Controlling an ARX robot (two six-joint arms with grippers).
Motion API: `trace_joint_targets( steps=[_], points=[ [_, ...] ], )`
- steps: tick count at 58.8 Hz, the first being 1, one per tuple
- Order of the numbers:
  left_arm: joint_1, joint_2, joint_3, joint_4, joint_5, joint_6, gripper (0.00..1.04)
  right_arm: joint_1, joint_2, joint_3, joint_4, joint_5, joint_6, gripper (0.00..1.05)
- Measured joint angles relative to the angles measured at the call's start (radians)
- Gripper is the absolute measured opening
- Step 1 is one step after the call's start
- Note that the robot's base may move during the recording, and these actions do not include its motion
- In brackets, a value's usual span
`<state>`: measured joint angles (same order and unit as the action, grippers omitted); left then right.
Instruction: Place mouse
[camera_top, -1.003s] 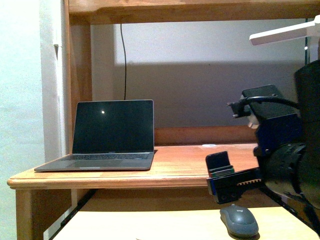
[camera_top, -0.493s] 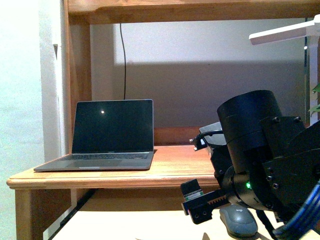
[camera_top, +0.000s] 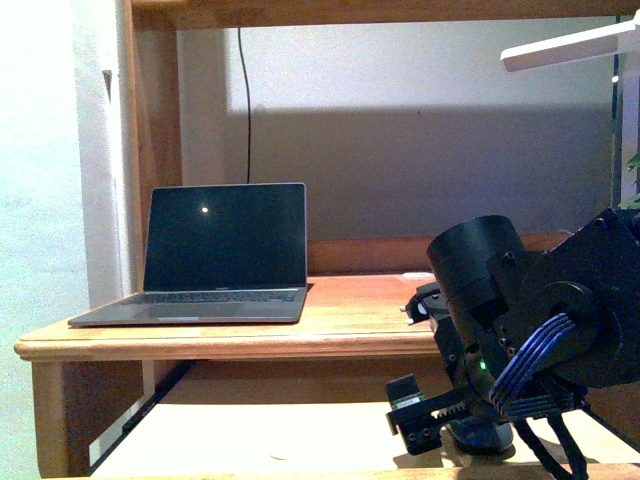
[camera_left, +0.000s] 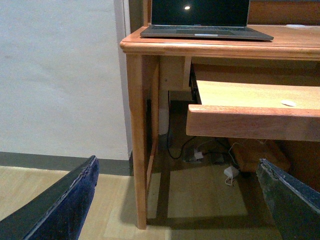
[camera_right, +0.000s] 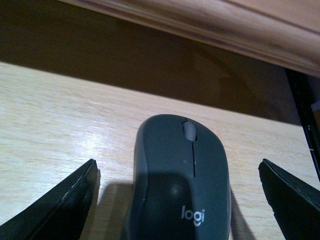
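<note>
Jaws gaping wide, the right gripper (camera_right: 177, 167) is straddling the mouse (camera_right: 182, 200), its long axis running straight between them.

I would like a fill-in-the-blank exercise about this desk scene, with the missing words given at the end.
1. The mouse bears the printed word ____.
2. It lies on the light wooden shelf between the fingers of the right gripper, which is ____, not closed on it.
3. In the front view, the laptop on the desk stands to the ____ of the mouse.

Missing words: logi; open; left.
</note>
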<state>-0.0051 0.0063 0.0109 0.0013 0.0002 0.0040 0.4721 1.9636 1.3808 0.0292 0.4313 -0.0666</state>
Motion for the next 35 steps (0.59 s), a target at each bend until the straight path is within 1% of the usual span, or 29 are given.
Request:
trace_joint_targets(
  steps=[13,15,26,31,35],
  points=[
    [0.000,0.000,0.000,0.000,0.000,0.000,0.97,-0.025,0.020,0.034,-0.062,-0.035,0.056,0.97],
    [0.000,0.000,0.000,0.000,0.000,0.000,0.97,-0.026,0.020,0.034,-0.063,-0.038,0.068,0.96],
    [0.000,0.000,0.000,0.000,0.000,0.000,0.97,-0.034,0.020,0.031,-0.061,-0.072,0.108,0.66],
    [0.000,0.000,0.000,0.000,0.000,0.000,0.97,-0.038,0.019,0.029,-0.049,-0.069,0.111,0.57],
    [0.000,0.000,0.000,0.000,0.000,0.000,0.97,-0.043,0.013,0.029,-0.048,-0.070,0.121,0.56]
  ],
)
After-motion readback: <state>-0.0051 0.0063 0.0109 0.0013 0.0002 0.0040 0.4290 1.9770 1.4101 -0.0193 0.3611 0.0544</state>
